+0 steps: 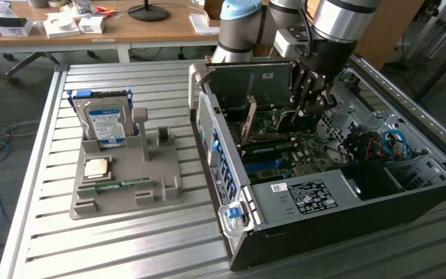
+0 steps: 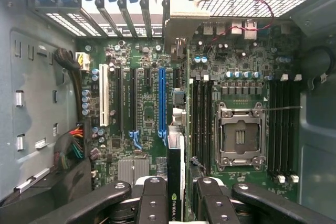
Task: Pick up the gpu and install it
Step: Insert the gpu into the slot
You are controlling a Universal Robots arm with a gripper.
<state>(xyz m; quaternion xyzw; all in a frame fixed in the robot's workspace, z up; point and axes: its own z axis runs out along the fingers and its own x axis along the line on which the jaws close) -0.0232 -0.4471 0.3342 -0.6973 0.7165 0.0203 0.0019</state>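
Your tool is pinching the gpu edge-on between its fingers. The card is held over the motherboard inside the open computer case, just beside the blue slot.

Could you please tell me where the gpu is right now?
In the wrist view the gpu is clamped edge-on in the gripper, over the motherboard, close to the blue slot.

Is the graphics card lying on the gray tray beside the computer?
No, the gripper holds the graphics card edge-on between its fingers, over the motherboard inside the computer case.
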